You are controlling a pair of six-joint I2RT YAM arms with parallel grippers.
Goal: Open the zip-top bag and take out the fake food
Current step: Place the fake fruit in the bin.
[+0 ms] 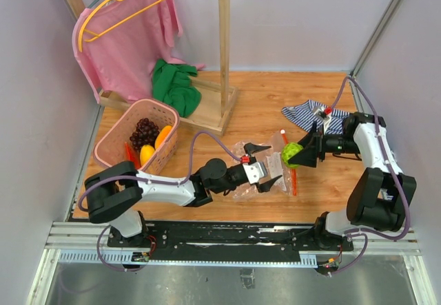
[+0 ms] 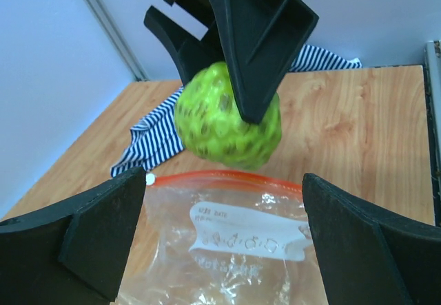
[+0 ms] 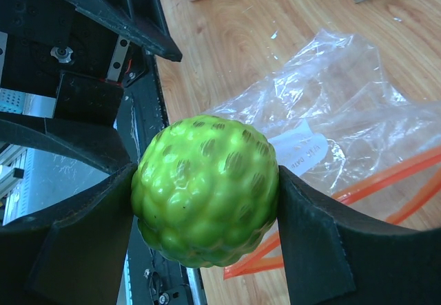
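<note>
The clear zip-top bag [image 1: 284, 180] lies flat on the wooden table, its red-orange zip strip [image 2: 227, 178] toward the right arm and a white label [image 2: 248, 239] on top. My left gripper [image 1: 265, 166] hovers open over the bag [image 2: 207, 277], one finger on each side and nothing between them. My right gripper [image 3: 207, 195] is shut on a green bumpy ball of fake food [image 3: 207, 188], held high above the bag's zip edge [image 3: 386, 188]. From the left wrist view, the green ball [image 2: 220, 122] hangs past the strip. More fake food lies in the pink basket [image 1: 109, 146]: purple grapes [image 1: 145, 131] and orange and yellow fruits [image 1: 163, 136].
A striped cloth [image 1: 308, 114] lies behind the right gripper. A wooden rack [image 1: 224, 43] with a pink shirt [image 1: 131, 36] stands at the back left, a green cloth [image 1: 176, 85] on its base. Walls close in on both sides.
</note>
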